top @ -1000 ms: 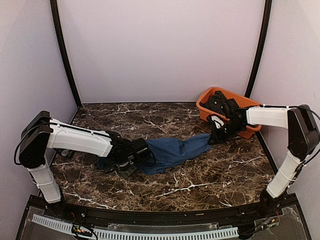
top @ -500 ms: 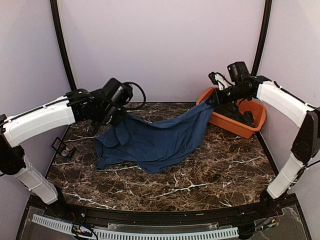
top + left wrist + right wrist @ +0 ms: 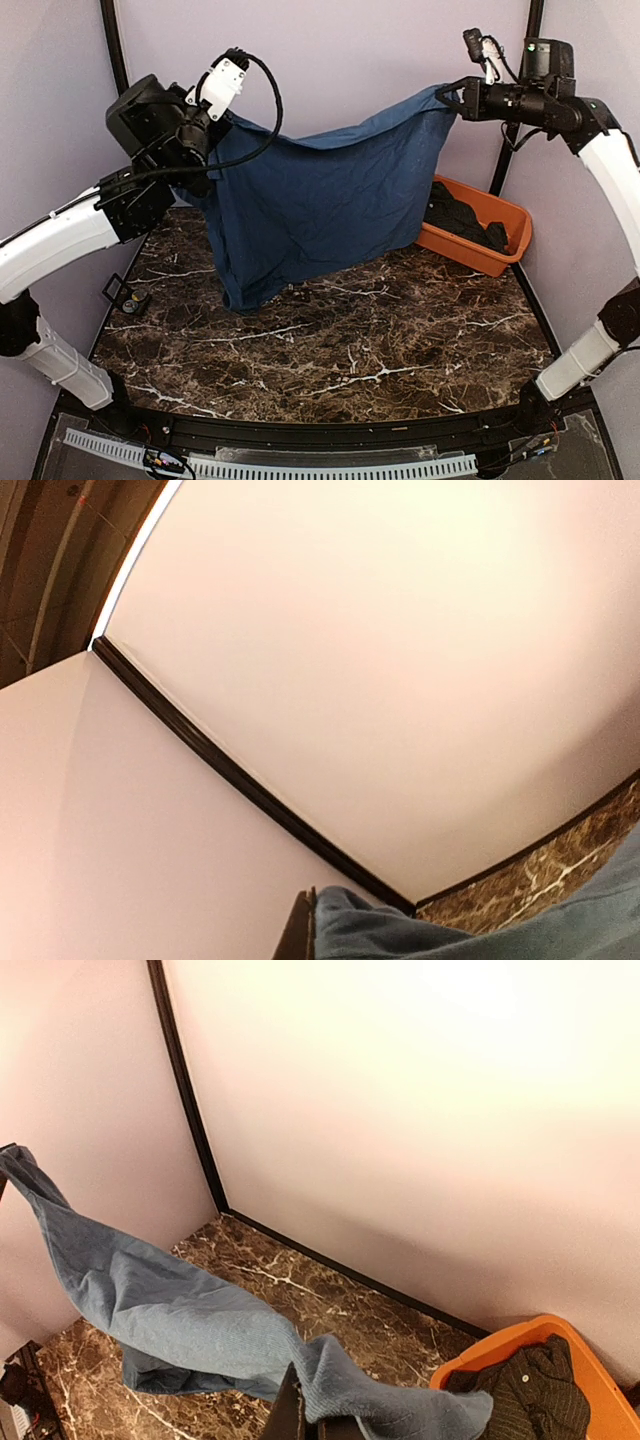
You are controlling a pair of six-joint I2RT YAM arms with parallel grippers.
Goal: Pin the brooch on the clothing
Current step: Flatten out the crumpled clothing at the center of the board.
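Shirt [image 3: 320, 200] hangs spread in mid-air, up and left of the tub [image 3: 468, 254], long axis running arm to arm. Right gripper [image 3: 447, 100] clamps the corner above the tub; left gripper [image 3: 205, 140] clamps the far corner. Neither arm is free.

Legible text, labels, brands, numbers, signs: none in any view. Small black object [image 3: 114, 290] on dark marble tabletop [image 3: 400, 340], left of the hanging navy-blue fabric T-shirt [image 3: 320, 200]: any marking too small to read.
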